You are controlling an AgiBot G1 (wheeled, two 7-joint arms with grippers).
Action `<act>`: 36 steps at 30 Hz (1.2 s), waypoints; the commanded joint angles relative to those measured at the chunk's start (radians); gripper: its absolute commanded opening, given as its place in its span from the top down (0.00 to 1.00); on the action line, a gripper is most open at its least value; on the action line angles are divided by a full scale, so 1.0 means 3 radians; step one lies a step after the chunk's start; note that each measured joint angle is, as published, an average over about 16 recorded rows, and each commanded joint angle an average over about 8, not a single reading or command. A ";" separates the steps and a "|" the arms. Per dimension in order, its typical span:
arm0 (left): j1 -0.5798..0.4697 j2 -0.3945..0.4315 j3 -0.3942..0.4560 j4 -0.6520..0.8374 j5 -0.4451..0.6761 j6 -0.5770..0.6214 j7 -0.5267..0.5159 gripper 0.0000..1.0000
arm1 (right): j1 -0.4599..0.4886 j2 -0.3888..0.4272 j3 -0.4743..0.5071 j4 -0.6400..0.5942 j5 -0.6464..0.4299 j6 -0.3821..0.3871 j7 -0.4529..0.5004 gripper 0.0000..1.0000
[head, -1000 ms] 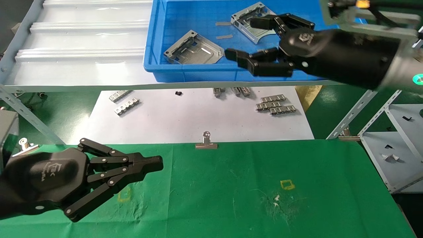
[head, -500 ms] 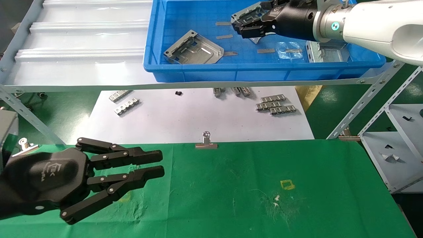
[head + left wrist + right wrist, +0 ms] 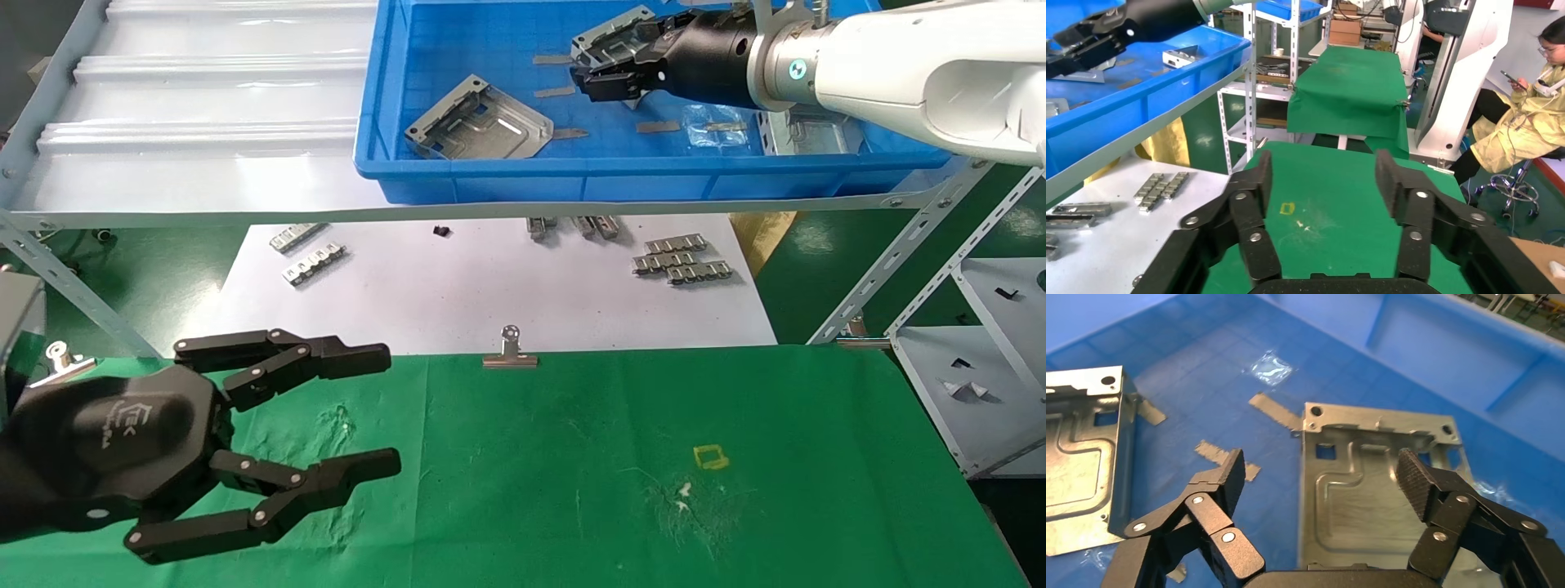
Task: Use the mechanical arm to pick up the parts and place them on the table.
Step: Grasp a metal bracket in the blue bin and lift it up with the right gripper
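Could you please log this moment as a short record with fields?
Right gripper: open, over one metal plate in the blue bin, not yet gripping
Second plate: lying in the bin, nearer the robot's left
Left gripper: open, empty, over the green table
Plates on table: none
White sheet: holds small metal strips
Binder clip: at the cloth's far edge

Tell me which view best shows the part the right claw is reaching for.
The right wrist view: the part lies flat in the blue bin, framed by the open right gripper. The head view shows it half hidden; the left wrist view barely shows it.
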 commanded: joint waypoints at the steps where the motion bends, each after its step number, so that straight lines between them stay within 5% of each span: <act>1: 0.0000 0.0000 0.0000 0.0000 0.0000 0.0000 0.0000 0.00 | 0.0005 -0.0008 -0.0012 -0.0004 -0.0009 0.0006 0.0024 1.00; 36: 0.0000 0.0000 0.0000 0.0000 0.0000 0.0000 0.0000 0.00 | -0.0193 -0.0024 -0.0370 0.0330 -0.0003 0.0240 0.0189 1.00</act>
